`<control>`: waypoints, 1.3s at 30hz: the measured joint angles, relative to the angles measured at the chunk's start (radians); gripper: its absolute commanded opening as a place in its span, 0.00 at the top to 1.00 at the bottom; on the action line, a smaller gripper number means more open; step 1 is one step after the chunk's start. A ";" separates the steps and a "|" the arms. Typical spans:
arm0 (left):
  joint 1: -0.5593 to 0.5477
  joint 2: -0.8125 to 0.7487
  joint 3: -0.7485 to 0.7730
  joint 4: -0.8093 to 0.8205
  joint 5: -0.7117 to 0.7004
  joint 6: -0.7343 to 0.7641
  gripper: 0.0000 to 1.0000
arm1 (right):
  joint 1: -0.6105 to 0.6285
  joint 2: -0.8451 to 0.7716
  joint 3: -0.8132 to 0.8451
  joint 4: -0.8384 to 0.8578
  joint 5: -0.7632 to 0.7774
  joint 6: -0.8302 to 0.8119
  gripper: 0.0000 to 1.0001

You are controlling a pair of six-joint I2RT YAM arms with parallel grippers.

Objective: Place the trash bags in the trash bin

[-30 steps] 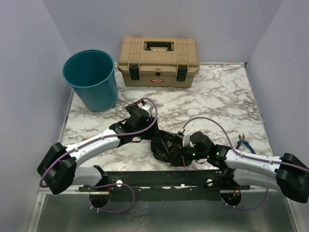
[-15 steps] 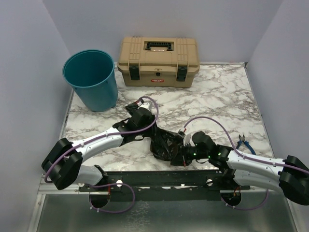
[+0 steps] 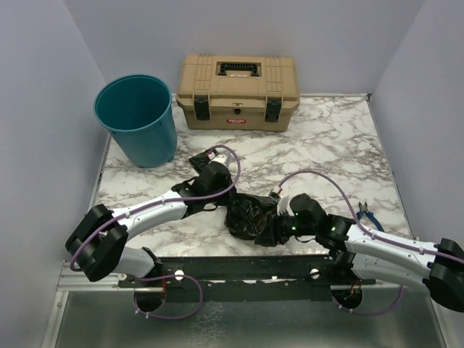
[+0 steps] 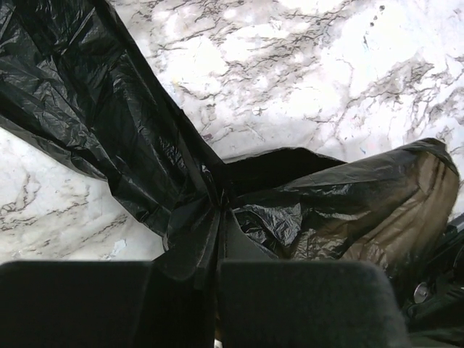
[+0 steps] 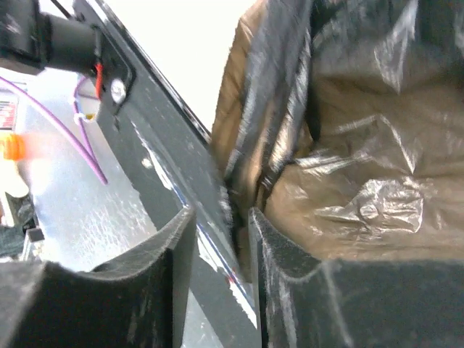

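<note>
The bag lies bunched on the counter near its front edge, well apart from the bin, with the left pincer clenched on a twisted fold of it and the right pincer parted against its other side.

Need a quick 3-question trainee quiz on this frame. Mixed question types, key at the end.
1. True or false: the trash bag already lies inside the trash bin.
2. The left claw is shut on: A) the bin's rim, B) a gathered fold of the bag, C) nothing.
3. Name what stands beside the bin at the back of the table.
Key: 1 false, the bag lies crumpled near the table's front edge; 2 B; 3 the tan toolbox.
</note>
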 measured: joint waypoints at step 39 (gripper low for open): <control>-0.006 -0.132 0.031 -0.041 0.202 0.167 1.00 | -0.203 0.362 0.510 -0.231 0.056 -0.493 0.73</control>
